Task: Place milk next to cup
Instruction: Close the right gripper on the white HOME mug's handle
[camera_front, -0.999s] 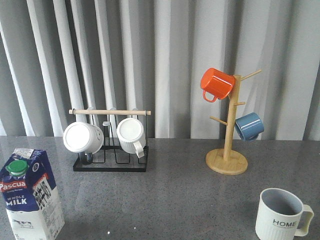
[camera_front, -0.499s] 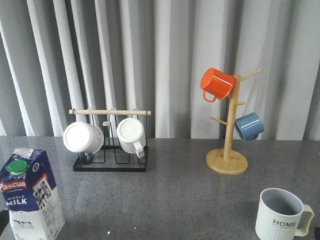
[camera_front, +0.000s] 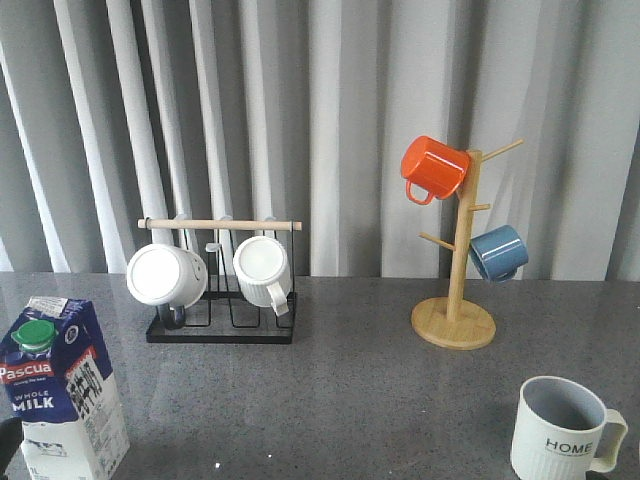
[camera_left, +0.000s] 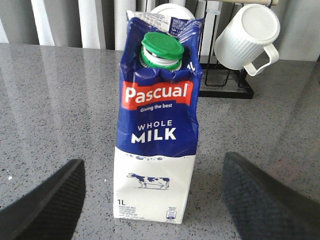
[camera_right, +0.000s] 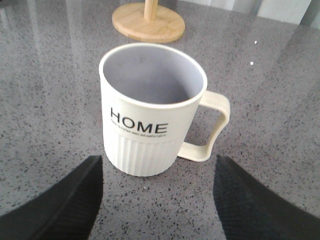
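The milk (camera_front: 62, 390) is a tall blue and white Pascual carton with a green cap, upright at the near left of the grey table. The cup (camera_front: 562, 430), a pale ribbed "HOME" mug, stands at the near right with its handle to the right. In the left wrist view my left gripper (camera_left: 152, 165) is open, its black fingers (camera_left: 47, 200) on either side of the milk (camera_left: 157, 115) without touching it. In the right wrist view my right gripper (camera_right: 157, 165) is open and empty, its fingers (camera_right: 250, 200) just short of the cup (camera_right: 150, 115). Only small parts of the grippers show in the front view.
A black wire rack (camera_front: 220, 330) with two white mugs (camera_front: 165, 275) stands behind the milk. A wooden mug tree (camera_front: 455, 322) with an orange mug (camera_front: 433, 167) and a blue mug (camera_front: 498, 252) stands behind the cup. Grey curtains hang behind the table.
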